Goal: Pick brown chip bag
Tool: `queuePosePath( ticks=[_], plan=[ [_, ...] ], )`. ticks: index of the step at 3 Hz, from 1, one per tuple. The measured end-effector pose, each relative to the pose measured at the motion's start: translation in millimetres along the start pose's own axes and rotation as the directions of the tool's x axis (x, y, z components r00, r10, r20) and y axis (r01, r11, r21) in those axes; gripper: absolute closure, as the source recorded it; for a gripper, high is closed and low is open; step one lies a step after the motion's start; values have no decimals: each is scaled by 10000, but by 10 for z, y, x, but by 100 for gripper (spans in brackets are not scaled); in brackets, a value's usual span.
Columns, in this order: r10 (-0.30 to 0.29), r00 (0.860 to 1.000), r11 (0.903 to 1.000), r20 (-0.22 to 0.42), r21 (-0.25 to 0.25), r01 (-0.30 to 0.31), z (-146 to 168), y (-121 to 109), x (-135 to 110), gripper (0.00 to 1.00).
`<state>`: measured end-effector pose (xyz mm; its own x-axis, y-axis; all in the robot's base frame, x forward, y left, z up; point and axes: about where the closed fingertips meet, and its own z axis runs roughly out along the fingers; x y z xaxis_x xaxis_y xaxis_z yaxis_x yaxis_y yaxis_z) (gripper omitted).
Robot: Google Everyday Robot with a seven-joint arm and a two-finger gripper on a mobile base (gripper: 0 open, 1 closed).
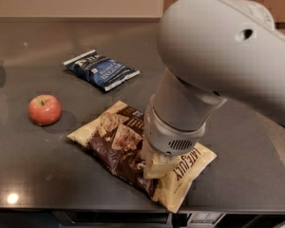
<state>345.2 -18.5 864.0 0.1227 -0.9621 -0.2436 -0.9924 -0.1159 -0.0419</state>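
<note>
The brown chip bag (pixel 118 145) lies flat on the dark counter, near its front edge. It is dark brown with cream ends, chip pictures and "LATE JULY" lettering on its right end. My gripper (pixel 154 165) hangs below the big grey arm (pixel 213 65) and sits right on the middle-right part of the bag. The arm's wrist covers the bag's middle.
A smaller blue chip bag (pixel 100 70) lies farther back on the left. A red apple (pixel 45 109) sits left of the brown bag. The counter's front edge (pixel 85 208) runs just below the bag. A wall rises behind the counter.
</note>
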Motion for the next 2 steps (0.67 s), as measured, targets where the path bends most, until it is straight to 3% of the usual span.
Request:
queuePosePath(
  ticks=[1, 2],
  plan=[
    [7, 10000, 9999, -100, 114, -6, -26, -14, 9, 87],
    [41, 9998, 9997, -188, 221, -37, -60, -45, 31, 100]
  ],
)
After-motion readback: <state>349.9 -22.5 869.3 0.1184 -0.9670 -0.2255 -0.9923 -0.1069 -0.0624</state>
